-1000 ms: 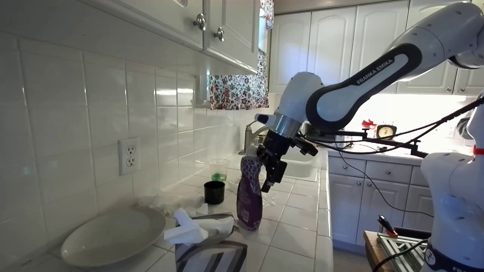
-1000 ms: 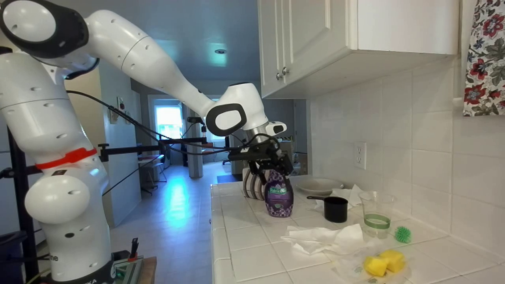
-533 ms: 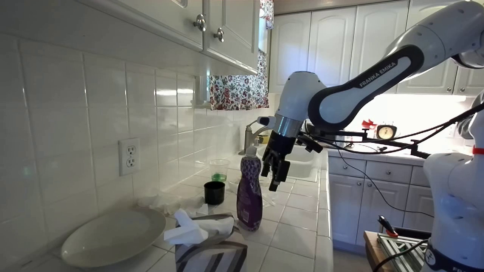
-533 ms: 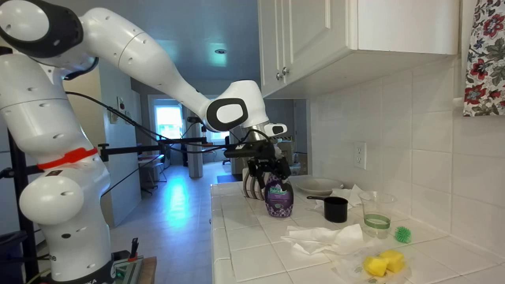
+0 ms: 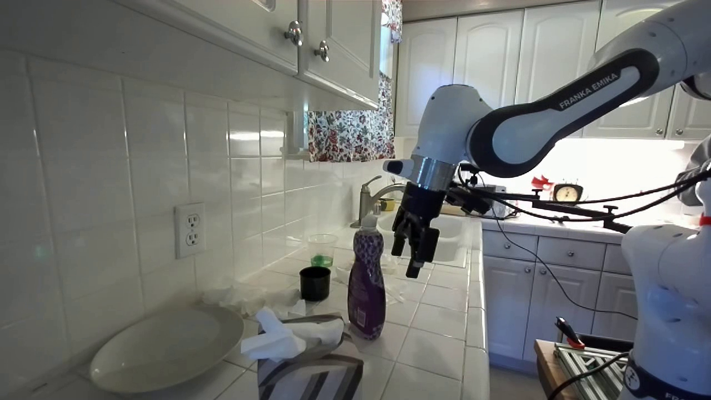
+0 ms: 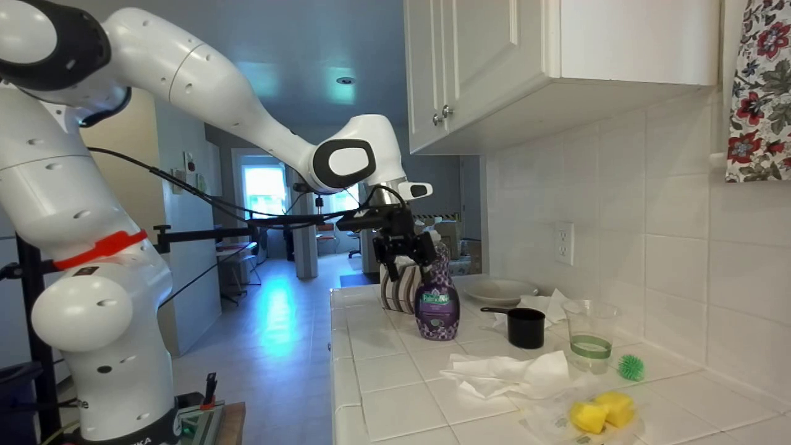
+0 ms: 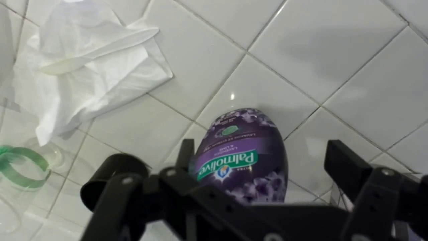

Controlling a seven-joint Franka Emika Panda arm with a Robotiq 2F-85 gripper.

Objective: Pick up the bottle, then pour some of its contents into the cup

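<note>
The purple bottle (image 5: 366, 300) stands upright on the tiled counter; it shows in an exterior view (image 6: 437, 312) and the wrist view (image 7: 244, 144), Palmolive label visible. The cup (image 5: 315, 284) is small and black, standing beside the bottle; it has a side handle in an exterior view (image 6: 525, 327) and shows partly behind the gripper in the wrist view (image 7: 108, 175). My gripper (image 5: 406, 261) is open and empty, beside the bottle's upper part and apart from it; it also shows in an exterior view (image 6: 410, 275). In the wrist view the bottle shows between the spread fingers (image 7: 260, 152), nearer the left one.
A clear plastic tumbler (image 6: 591, 337) with a green band, crumpled white paper (image 6: 513, 374), yellow pieces (image 6: 602, 412) and a green spiky ball (image 6: 631, 368) lie nearby. A striped tissue box (image 5: 311, 372) and white plate (image 5: 166, 350) stand near the bottle. Cabinets (image 5: 339, 50) hang above.
My gripper has moved away from the bottle toward the robot's base side and slightly up, uncovering the bottle's neck and pale top. The bottle and cup have not moved.
</note>
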